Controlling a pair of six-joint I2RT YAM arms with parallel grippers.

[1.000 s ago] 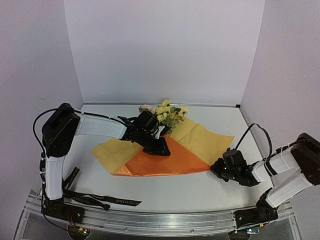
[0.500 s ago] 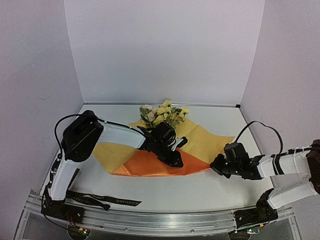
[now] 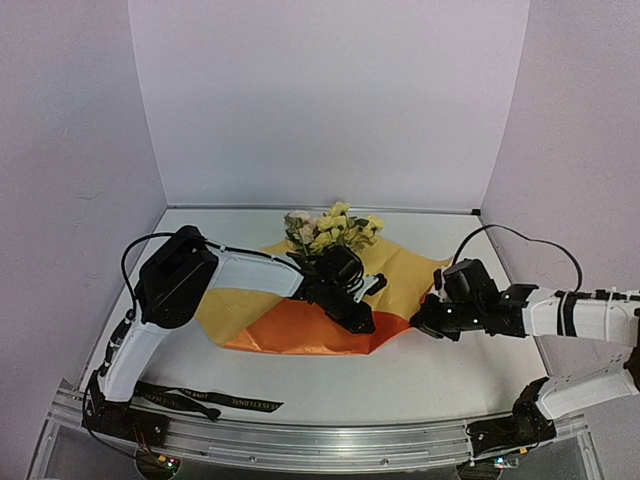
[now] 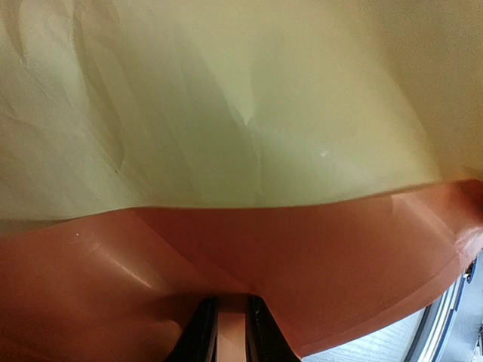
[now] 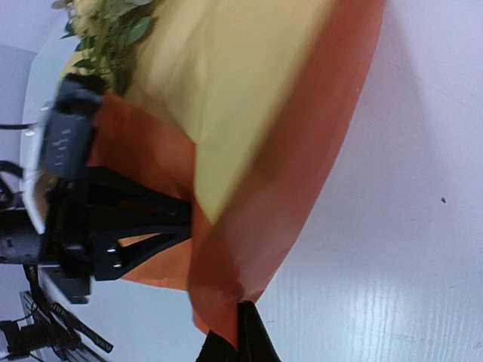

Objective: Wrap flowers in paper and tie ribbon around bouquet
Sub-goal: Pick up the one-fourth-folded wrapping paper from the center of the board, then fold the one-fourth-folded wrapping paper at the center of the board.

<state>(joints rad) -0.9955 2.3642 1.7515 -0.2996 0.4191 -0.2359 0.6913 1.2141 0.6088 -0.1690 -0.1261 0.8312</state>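
The ribbon [image 3: 205, 399] lies loose on the table [image 3: 450, 385] at the near left, by the left arm's base and well apart from everything else. I judge it is left there until the wrapping is done.

The left gripper [image 3: 360, 320] reaches across to the middle of the paper [image 3: 285, 335]. It is nearly closed, with its fingers still a little apart over a fold of the orange side. The coming hold looks meant to carry the near flap over the stems. The paper lies spread mid-table, orange along the near edge and yellow beyond. The flowers [image 3: 333, 228] rest on its far part, with their heads past the far edge. Their stems are hidden by the gripper and the fold.

At the right, the right gripper [image 3: 425, 325] is closed tight on the paper's right corner, probably to keep the sheet taut or bring that side in.

The top view gives this layout, and it shows both sets of jaws at the orange paper. The left wrist view settles that the left gripper is not yet closed: orange paper shows between the two parted fingers, and the yellow face fills the frame above. The right wrist view shows the orange corner pinched at the fingertips, with the left gripper's black frame and green leaves beyond. That view is blurred, so how much paper the right gripper has hold of is unclear. The ribbon shows plainly only from above.
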